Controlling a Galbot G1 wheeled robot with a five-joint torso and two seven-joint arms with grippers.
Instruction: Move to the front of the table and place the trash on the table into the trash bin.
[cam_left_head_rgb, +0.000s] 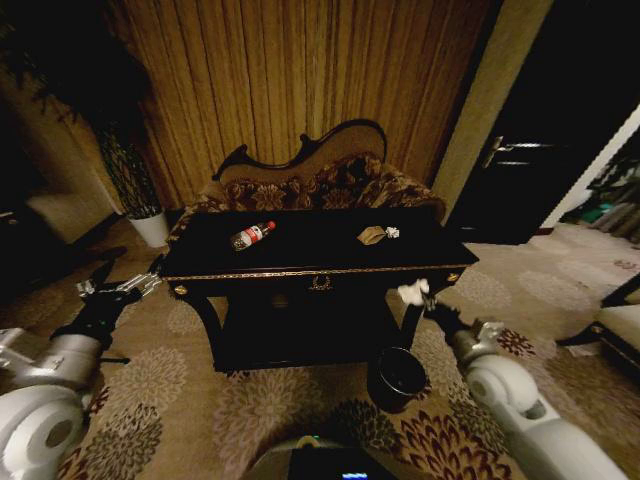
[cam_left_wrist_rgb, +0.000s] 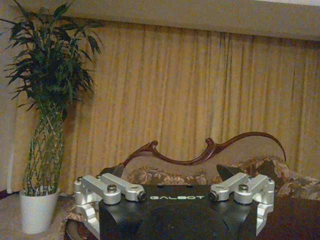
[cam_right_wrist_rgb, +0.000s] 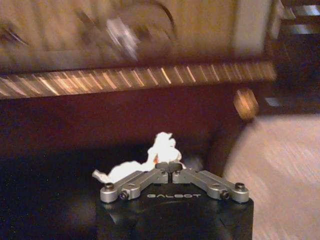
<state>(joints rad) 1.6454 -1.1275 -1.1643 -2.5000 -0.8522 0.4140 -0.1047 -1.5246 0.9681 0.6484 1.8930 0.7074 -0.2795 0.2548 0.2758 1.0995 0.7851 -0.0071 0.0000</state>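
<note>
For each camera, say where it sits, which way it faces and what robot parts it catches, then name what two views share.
Head view: high on the robot, looking forward and down at the table, trash bin, both arms.
Left wrist view: behind the open left gripper, facing the sofa, curtain and plant.
Right wrist view: behind the right gripper, shut on a white wad, facing the table's front edge.
Shared: head and right wrist views both show the wad; head and left wrist views, the sofa.

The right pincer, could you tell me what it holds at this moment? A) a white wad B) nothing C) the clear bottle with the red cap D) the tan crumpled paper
A: the right pincer is shut on a white wad, off the table's front edge; bottle and tan paper lie on the tabletop.
</note>
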